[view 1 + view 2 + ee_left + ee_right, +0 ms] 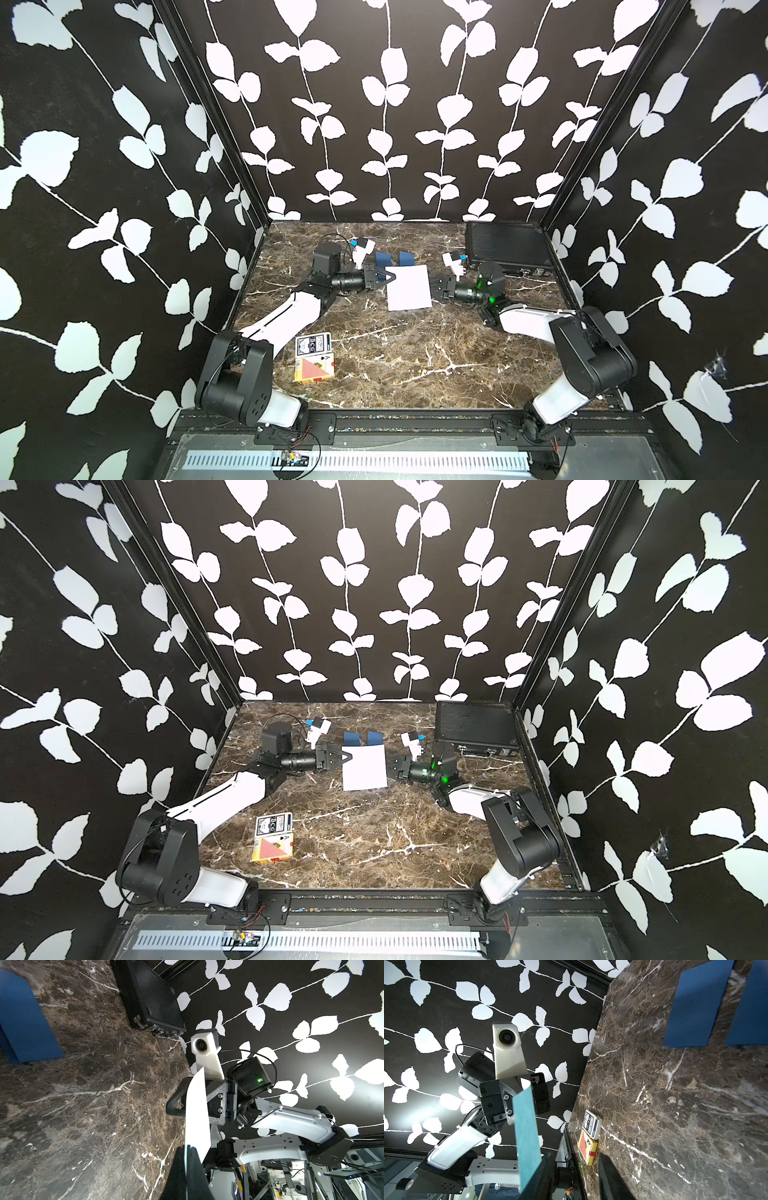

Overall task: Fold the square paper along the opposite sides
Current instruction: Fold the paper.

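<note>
The square paper, white on top, hangs level well above the marble table between my two grippers. My left gripper is shut on its left edge; the left wrist view shows the sheet pinched between the closed fingers of that gripper. My right gripper is at the opposite edge with its jaws apart. In the right wrist view the paper looks teal from below and lies against one finger, with the other finger well clear, so this gripper is open.
Two blue folded pieces stand just behind the paper. A black case fills the back right corner. Two card decks lie near the left arm at the front left of the table.
</note>
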Controlling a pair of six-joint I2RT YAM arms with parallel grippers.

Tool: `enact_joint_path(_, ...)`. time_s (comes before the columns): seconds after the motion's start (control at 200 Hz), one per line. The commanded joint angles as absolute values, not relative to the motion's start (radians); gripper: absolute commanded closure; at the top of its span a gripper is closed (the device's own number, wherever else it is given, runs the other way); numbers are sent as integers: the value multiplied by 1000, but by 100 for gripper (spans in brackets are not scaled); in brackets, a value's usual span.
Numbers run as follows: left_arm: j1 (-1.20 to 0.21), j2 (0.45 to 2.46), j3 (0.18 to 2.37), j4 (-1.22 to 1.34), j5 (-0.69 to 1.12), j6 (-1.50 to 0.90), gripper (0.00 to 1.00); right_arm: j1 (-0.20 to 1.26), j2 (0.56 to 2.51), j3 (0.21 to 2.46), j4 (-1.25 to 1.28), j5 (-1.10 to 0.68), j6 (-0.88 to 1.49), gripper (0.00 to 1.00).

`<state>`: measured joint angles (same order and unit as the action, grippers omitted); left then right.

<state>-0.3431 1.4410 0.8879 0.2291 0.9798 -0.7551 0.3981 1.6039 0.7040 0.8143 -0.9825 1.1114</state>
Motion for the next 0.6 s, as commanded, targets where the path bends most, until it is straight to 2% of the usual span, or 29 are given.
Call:
enact_joint_path(0.0, -336, 1449, 886, 225, 976, -733, 100, 397, 1533, 681, 794, -986, 1086, 61)
enact_joint_path(0.115, -337, 1451, 884, 226, 976, -732, 100, 397, 1491, 675, 781, -980, 1088, 59)
enact_joint_path(0.35, -335, 1447, 901, 220, 972, -731, 100, 401, 1455, 673, 782, -965, 1112, 43)
enact_joint_path(0.595, -335, 1443, 886, 287, 989, -785, 100, 472, 1458, 716, 726, -933, 1068, 39)
